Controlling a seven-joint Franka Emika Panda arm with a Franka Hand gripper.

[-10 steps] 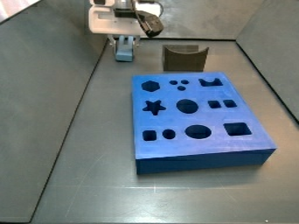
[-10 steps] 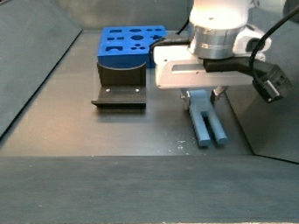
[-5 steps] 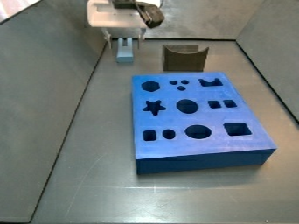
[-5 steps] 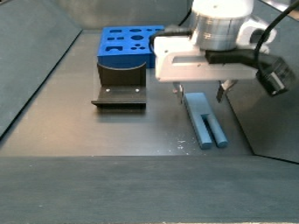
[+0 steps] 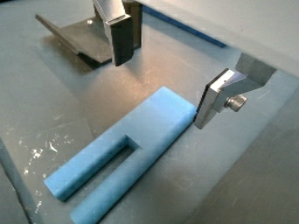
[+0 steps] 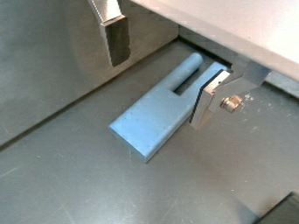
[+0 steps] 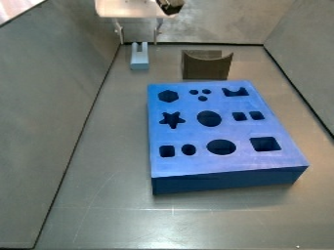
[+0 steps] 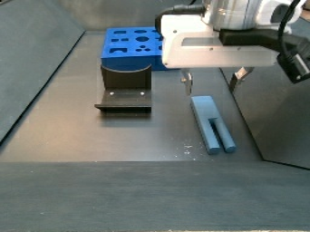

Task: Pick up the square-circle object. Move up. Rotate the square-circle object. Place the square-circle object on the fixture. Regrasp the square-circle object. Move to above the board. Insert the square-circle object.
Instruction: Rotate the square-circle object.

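Observation:
The square-circle object [image 8: 212,124] is a slim light blue peg with a slot along part of its length. It lies flat on the grey floor, also seen in a side view near the back wall [image 7: 139,59]. My gripper [image 8: 212,78] hangs above it, open and empty, and the peg touches neither finger. Both wrist views show the peg [image 5: 122,157] [image 6: 158,109] on the floor below the spread fingers [image 5: 122,35] [image 6: 208,96]. The dark fixture [image 7: 205,64] [image 8: 123,95] stands beside the peg. The blue board [image 7: 222,132] [image 8: 130,45] lies beyond it.
Grey walls enclose the floor; the peg lies close to one wall [image 6: 233,35]. A wrist view catches the fixture [image 5: 76,39] and a strip of the board's blue edge [image 5: 198,33].
The gripper has risen straight up from the peg with its jaws open. The peg stays lying on the floor where it was.

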